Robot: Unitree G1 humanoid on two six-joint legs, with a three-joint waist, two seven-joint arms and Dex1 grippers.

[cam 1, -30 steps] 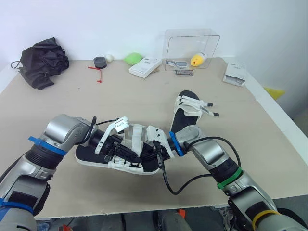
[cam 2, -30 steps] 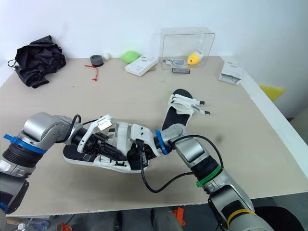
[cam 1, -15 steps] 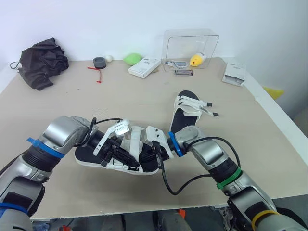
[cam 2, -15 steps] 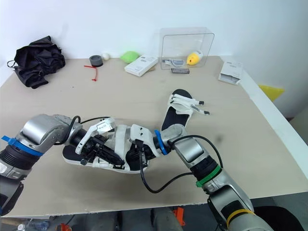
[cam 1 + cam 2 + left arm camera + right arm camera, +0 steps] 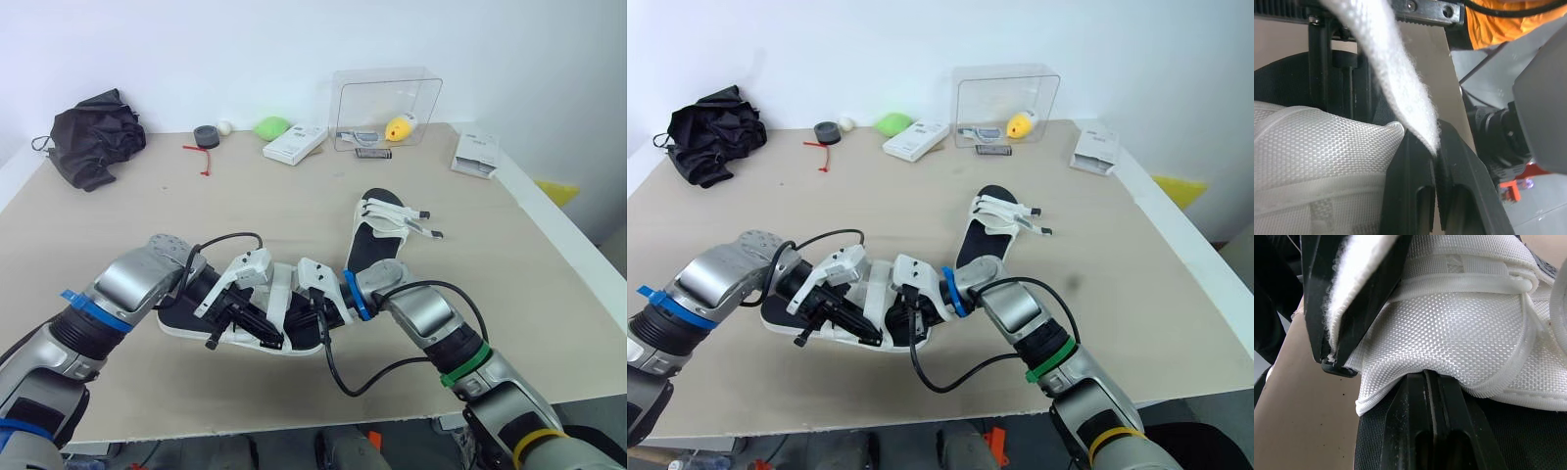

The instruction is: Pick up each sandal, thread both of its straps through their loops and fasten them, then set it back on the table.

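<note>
The near sandal (image 5: 181,319), black-soled with white straps, lies between my two arms near the table's front. My left gripper (image 5: 257,328) is shut on its fuzzy white strap (image 5: 1400,88), pinching the strap's lower end between the fingertips (image 5: 1410,161). My right gripper (image 5: 312,316) comes in from the right and is shut on the edge of the sandal's white webbing upper (image 5: 1459,333). The second sandal (image 5: 385,230) lies flat further back on the right, its two straps loose and pointing right.
Along the table's back edge are a black cloth (image 5: 93,137), a tape roll (image 5: 206,134), a green object (image 5: 272,127), a white box (image 5: 296,145) and a clear container (image 5: 387,98). A white packet (image 5: 476,155) lies at the back right.
The camera has shifted a little. My left gripper has swung lower over the near sandal, still holding the strap. The right gripper has kept its hold.
</note>
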